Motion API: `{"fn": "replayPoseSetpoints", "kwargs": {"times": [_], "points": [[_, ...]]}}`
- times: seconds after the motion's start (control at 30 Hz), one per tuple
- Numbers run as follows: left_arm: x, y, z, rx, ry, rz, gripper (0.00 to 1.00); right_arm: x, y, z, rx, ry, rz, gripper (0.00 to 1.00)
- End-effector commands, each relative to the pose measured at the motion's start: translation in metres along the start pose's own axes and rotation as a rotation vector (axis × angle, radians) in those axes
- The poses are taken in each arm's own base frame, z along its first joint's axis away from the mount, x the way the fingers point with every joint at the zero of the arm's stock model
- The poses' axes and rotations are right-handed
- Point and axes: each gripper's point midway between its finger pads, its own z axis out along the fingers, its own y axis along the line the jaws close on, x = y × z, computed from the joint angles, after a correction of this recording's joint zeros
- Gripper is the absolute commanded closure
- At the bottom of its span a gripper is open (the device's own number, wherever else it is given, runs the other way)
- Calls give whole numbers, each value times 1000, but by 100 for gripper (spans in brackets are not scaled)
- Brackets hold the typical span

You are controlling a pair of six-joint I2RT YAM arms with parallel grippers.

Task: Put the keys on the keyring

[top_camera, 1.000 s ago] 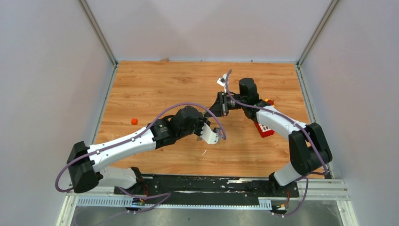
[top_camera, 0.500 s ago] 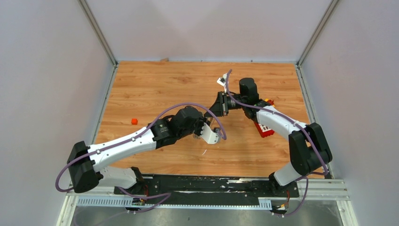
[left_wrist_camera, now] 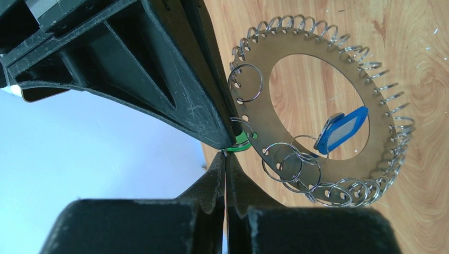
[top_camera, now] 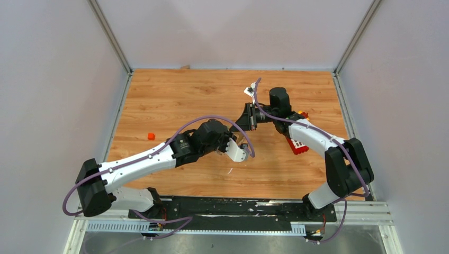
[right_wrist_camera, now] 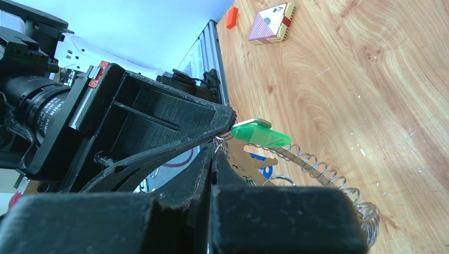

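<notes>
The keyring (left_wrist_camera: pixel 312 45) is a flat silver ring with many small wire loops round its rim, held up above the wood. The blue key (left_wrist_camera: pixel 341 129) hangs on a loop inside it. The green key (left_wrist_camera: pixel 244 144) sits at its rim, half hidden behind the right gripper's finger (left_wrist_camera: pixel 174 79). My left gripper (left_wrist_camera: pixel 226 155) is shut, its tips pinching the thin wire loop by the green key. My right gripper (right_wrist_camera: pixel 214 148) is shut on the thin wire loop at the keyring's rim (right_wrist_camera: pixel 317 169), just below the green key (right_wrist_camera: pixel 260 135). The two grippers meet tip to tip (top_camera: pixel 242 138).
A red block with white squares (top_camera: pixel 297 145) lies under the right arm. A small orange cube (top_camera: pixel 151 136) lies at the left of the wooden table. A striped pink block (right_wrist_camera: pixel 271 22) and the orange cube (right_wrist_camera: pixel 231 17) show far off in the right wrist view.
</notes>
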Motion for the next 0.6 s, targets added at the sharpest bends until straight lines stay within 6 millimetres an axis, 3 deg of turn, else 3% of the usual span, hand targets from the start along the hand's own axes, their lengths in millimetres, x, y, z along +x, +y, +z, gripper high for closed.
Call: {"fn": "replayPoseSetpoints", "kwargs": {"times": [0.0, 0.57], "points": [[-8, 2, 0, 8, -39, 1, 100, -7, 15, 0, -44, -15, -51, 100], [-13, -8, 2, 61, -54, 31, 100, -9, 12, 1, -33, -22, -28, 100]]}}
